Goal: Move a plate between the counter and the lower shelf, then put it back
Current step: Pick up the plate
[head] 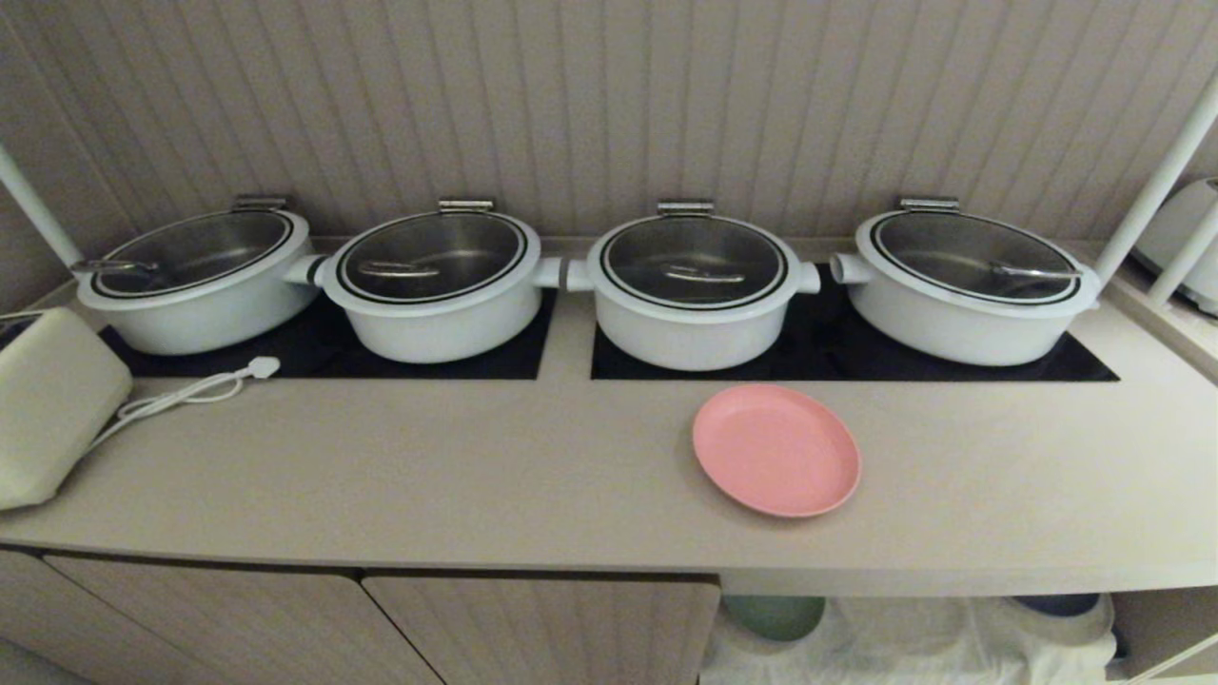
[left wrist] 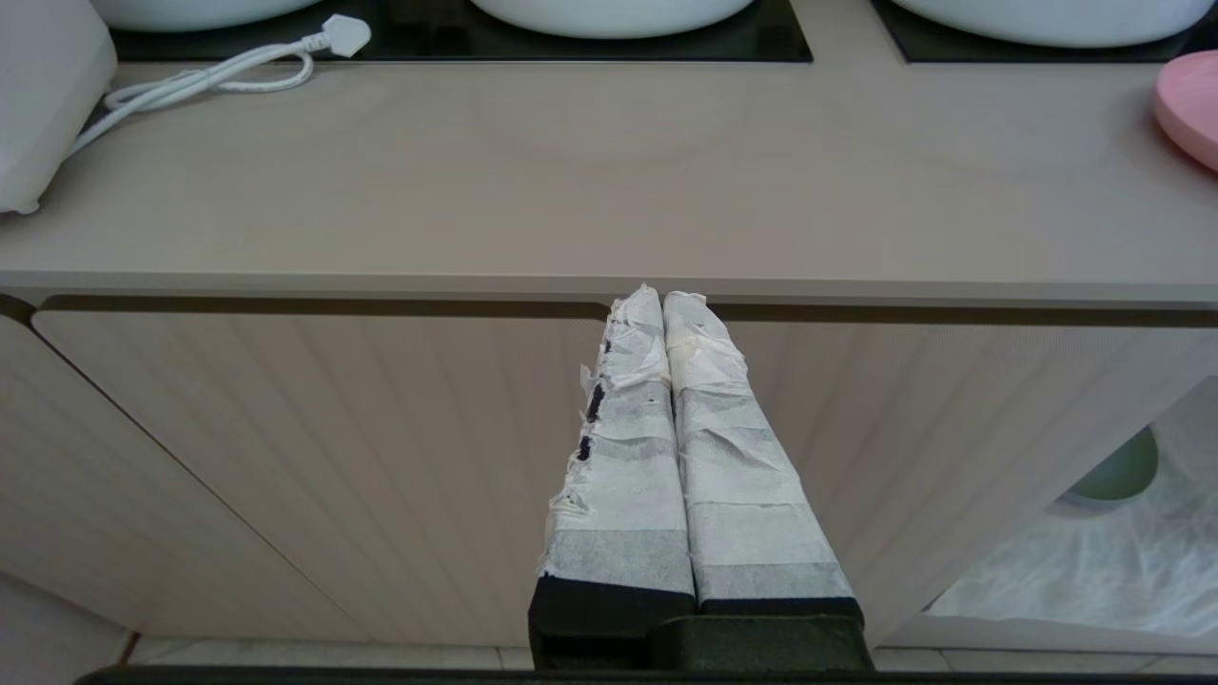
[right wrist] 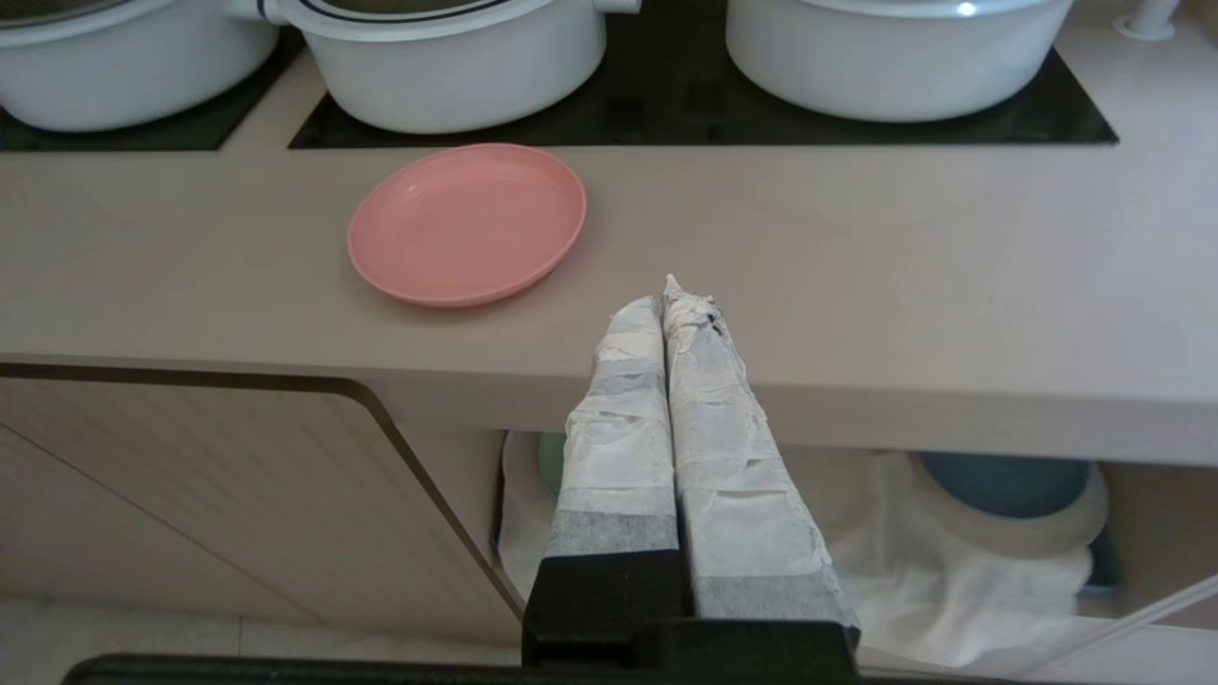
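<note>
The pink plate lies flat on the beige counter, in front of the third white pot. A sliver of the plate shows in the left wrist view. Below the counter, the lower shelf holds a white wrinkled cloth. My right gripper is shut and empty, hanging in front of the counter's front edge, to the right of the plate and apart from it. In front of the cabinet door my left gripper is shut, holding nothing. Neither arm shows in the head view.
Four white lidded pots stand in a row on black hob panels. A cream appliance with a white cord sits at the counter's left end. On the shelf cloth lie a green plate and a blue dish. Cabinet doors close the left part.
</note>
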Controlling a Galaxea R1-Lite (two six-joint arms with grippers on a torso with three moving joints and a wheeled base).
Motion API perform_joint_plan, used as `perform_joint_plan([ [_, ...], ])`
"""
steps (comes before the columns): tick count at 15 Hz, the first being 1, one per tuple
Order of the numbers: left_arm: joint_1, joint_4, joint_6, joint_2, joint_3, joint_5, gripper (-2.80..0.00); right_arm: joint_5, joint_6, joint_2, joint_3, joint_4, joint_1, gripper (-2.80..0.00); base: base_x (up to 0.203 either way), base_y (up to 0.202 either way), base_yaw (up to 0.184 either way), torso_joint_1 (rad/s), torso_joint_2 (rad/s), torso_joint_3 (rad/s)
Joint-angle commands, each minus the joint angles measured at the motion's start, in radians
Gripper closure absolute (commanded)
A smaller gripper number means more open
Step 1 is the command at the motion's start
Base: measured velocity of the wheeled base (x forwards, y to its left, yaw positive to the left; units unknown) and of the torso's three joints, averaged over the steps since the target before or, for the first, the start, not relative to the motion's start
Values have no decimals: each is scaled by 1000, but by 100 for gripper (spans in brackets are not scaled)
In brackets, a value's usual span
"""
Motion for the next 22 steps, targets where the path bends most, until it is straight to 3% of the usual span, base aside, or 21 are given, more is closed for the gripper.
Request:
perform_joint_plan([
  [1,0,0,0,0,0,0,0,2,-15,179,-82,4,3,0,0,0,0,0,0,0],
  [6,0,0,0,0,0,0,0,31,-54,479,-290,58,3,0,0,0,0,0,0,0],
  [9,0,0,0,0,0,0,0,46,-48,625,-432,159,3,0,0,0,0,0,0,0],
  [19,0,0,0,0,0,0,0,61,148,910,-745,548,11,0,0,0,0,0,0,0],
  [22,0,0,0,0,0,0,0,63,237,1040,-874,674,81,0,0,0,0,0,0,0],
])
